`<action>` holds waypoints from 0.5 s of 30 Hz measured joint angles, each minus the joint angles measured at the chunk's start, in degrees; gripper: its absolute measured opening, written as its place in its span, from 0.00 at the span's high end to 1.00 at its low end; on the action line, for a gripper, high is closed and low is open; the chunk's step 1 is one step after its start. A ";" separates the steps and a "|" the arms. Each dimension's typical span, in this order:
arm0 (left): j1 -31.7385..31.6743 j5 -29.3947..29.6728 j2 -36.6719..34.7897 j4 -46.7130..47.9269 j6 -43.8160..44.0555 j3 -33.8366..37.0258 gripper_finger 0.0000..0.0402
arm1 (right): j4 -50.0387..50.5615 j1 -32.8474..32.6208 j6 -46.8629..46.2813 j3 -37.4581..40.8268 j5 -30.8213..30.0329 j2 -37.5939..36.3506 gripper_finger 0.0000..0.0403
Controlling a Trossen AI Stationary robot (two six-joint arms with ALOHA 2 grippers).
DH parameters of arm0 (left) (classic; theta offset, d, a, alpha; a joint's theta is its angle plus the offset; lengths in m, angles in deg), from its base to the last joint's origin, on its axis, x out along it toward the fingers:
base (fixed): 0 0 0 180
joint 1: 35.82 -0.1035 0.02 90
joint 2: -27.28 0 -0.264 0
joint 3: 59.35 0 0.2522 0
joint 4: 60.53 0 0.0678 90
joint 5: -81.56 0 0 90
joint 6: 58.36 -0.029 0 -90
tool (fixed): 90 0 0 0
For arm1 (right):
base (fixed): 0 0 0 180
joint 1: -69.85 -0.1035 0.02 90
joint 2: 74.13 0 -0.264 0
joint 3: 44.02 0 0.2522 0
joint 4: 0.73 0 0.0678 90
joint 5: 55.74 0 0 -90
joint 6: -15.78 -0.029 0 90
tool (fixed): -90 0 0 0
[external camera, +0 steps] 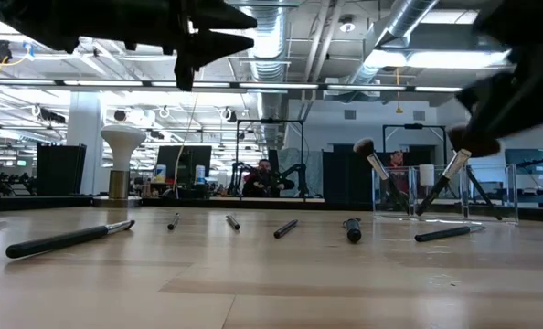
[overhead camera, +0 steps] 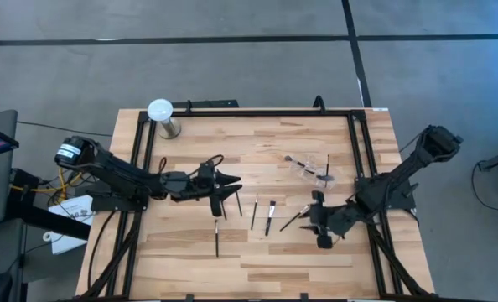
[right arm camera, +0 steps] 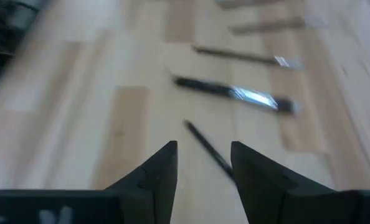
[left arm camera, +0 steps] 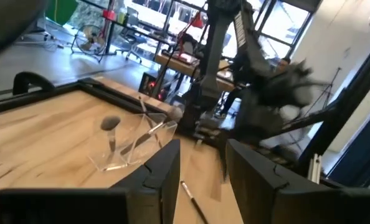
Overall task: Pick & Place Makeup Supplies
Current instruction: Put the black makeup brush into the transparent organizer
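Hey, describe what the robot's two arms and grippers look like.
Both arms are dark, nearly black, jointed links. The left arm has a round white-labelled motor cap at its base, with yellow and red cables beside it. The left gripper and right gripper each end in two dark, wedge-shaped tapering fingers.

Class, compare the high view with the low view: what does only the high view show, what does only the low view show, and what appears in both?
Only the high view shows both whole arms, the left gripper open above the table and the right gripper open near its right side, plus the grey floor.

Only the low view shows the room behind, with a seated person and ceiling lights.

Both show the brushes lying on the wood, the clear holder with three brushes standing in it, and the white globe.
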 joint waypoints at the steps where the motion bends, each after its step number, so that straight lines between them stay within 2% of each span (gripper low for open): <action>1: 0.00 -0.02 -0.38 -0.11 0.03 0.00 0.68 | 0.41 0.82 -0.39 0.70 -0.01 0.00 0.65; 9: -0.02 0.02 -1.11 -0.06 -0.24 -0.02 0.68 | 0.05 7.60 1.41 2.60 4.05 1.36 0.65; 15: -0.02 0.02 -1.11 -0.02 -0.28 -0.02 0.68 | -2.64 9.20 1.39 5.16 5.47 8.18 0.66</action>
